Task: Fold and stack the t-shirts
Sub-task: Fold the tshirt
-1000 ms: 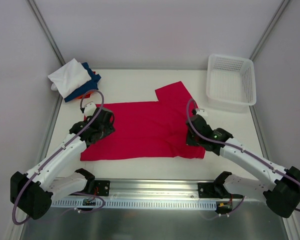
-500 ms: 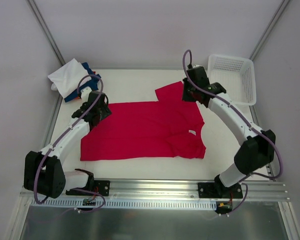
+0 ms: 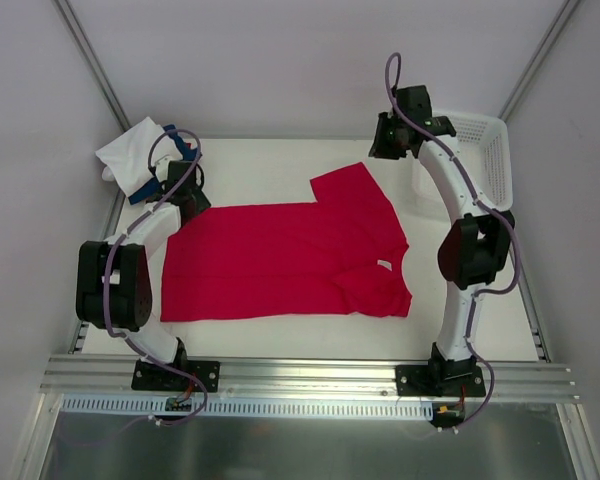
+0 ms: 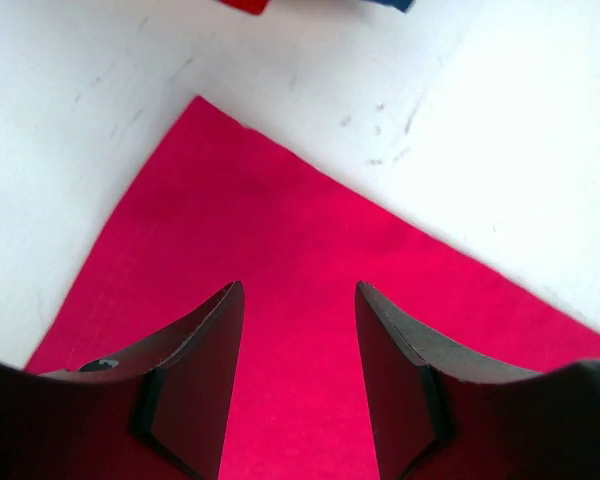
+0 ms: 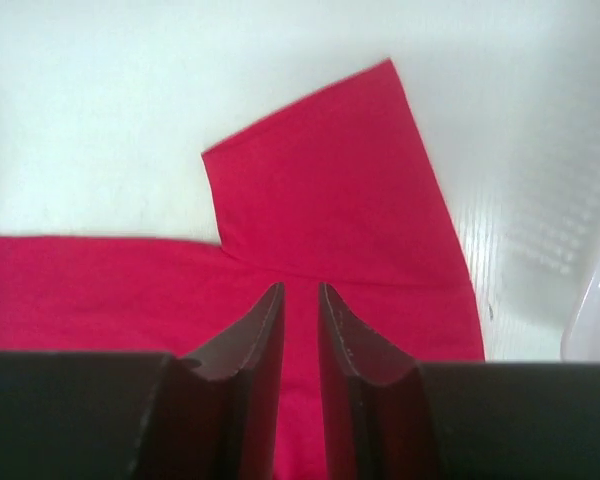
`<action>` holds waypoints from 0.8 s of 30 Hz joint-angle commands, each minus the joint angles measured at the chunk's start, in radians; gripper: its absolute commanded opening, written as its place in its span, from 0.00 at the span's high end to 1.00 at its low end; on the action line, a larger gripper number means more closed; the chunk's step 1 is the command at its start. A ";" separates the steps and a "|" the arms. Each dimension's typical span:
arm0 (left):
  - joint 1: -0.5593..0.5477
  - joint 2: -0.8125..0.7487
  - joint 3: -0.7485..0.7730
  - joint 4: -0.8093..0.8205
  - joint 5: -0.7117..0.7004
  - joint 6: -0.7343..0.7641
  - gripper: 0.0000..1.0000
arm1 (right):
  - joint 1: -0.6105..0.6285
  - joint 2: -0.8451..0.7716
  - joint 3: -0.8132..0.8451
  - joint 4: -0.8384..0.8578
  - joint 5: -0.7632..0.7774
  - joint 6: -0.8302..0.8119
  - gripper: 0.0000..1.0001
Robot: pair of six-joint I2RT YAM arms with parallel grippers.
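Note:
A crimson-red t-shirt (image 3: 290, 255) lies spread flat on the table, one sleeve (image 3: 350, 190) pointing to the far side. My left gripper (image 3: 185, 192) hovers over its far left corner (image 4: 200, 110), open (image 4: 300, 290), with only red cloth below the fingers. My right gripper (image 3: 388, 140) is raised above the far sleeve (image 5: 320, 170). Its fingers stand a narrow gap apart (image 5: 300, 288) with nothing between them. Folded white (image 3: 140, 155) and dark blue (image 3: 185, 160) t-shirts sit stacked at the far left corner.
A white lattice basket (image 3: 485, 150) stands at the far right, right beside my raised right arm, and its edge shows in the right wrist view (image 5: 595, 310). The folded stack lies just beyond my left gripper. Grey walls close in the table's sides.
My right gripper left the shirt's near right part, opened, and swung up to the far side above the sleeve. My left gripper moved away to the shirt's far left corner.

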 commanded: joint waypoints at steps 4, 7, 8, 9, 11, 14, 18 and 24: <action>0.050 0.046 0.062 0.037 -0.002 0.052 0.52 | -0.080 0.147 0.196 -0.019 -0.142 -0.020 0.75; 0.074 0.052 0.060 0.037 0.005 0.050 0.52 | -0.107 0.213 0.221 0.004 -0.183 -0.012 0.72; 0.082 0.052 0.060 0.039 0.008 0.050 0.52 | -0.120 0.225 0.218 0.028 -0.192 -0.006 0.71; 0.082 0.052 0.059 0.039 0.011 0.056 0.52 | -0.127 0.254 0.221 0.038 -0.208 0.000 0.71; 0.082 0.050 0.060 0.039 0.008 0.064 0.52 | -0.144 0.285 0.224 0.070 -0.232 0.017 0.69; 0.082 0.052 0.062 0.039 0.005 0.072 0.52 | -0.161 0.339 0.233 0.103 -0.290 0.042 0.67; 0.082 0.055 0.063 0.037 0.005 0.076 0.52 | -0.166 0.395 0.241 0.143 -0.323 0.048 0.66; 0.082 0.064 0.060 0.039 0.006 0.078 0.52 | -0.149 0.463 0.313 0.102 -0.254 -0.041 0.66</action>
